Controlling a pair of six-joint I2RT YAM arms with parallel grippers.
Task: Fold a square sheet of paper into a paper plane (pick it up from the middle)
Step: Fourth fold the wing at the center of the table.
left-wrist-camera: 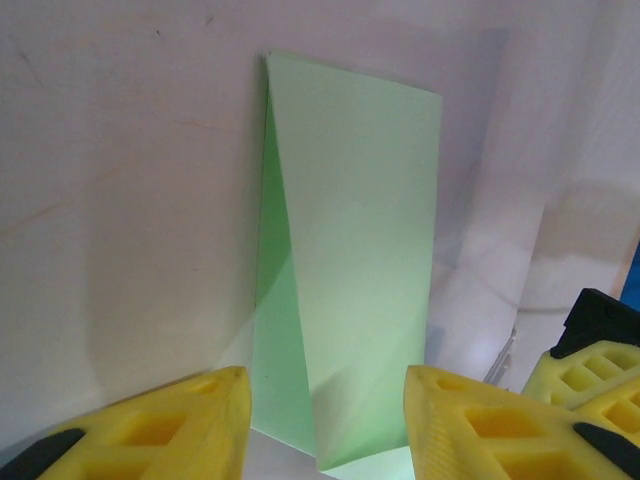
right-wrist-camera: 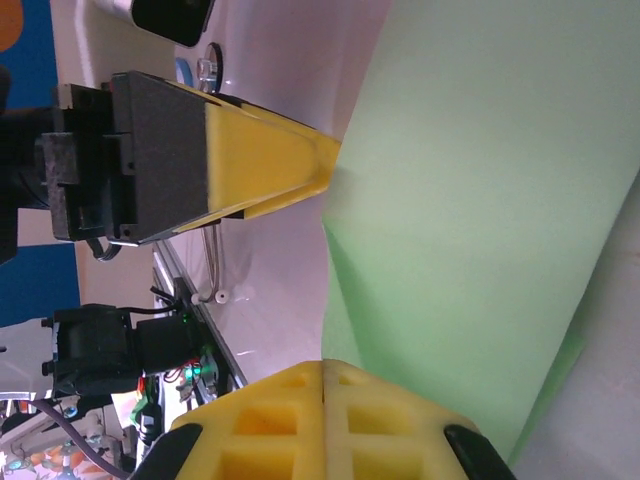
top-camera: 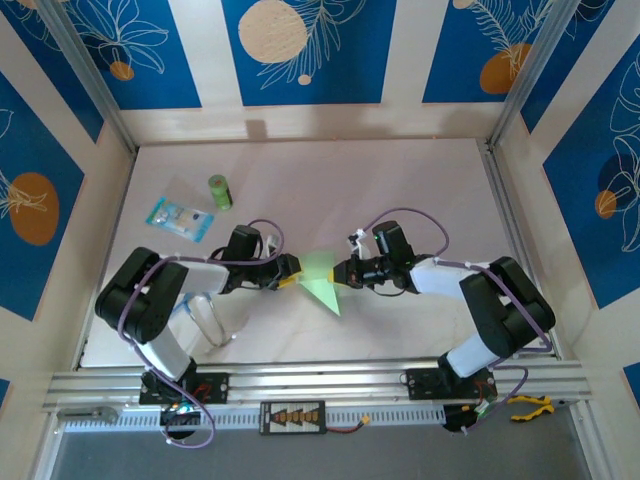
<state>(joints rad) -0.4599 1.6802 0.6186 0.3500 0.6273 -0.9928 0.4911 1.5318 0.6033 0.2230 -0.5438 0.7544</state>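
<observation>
Part-folded square sheet of paper [top-camera: 320,278] at centre of the top view, held tilted above the counter [top-camera: 400,180]; right tool [top-camera: 338,272] pinching its right edge as anchor, left tool [left-wrist-camera: 325,428] spread astride the opposite edge, probably poised to re-grip for creasing

Bare pale tabletop [top-camera: 400,190] stands free far and right; far-left obstructed by small green cylinder [top-camera: 219,192] and clear blue-printed plastic packet [top-camera: 180,217]; centre blocked by folded pale-green paper sheet [top-camera: 320,285] between left gripper [top-camera: 293,281] and right gripper [top-camera: 337,272].
</observation>
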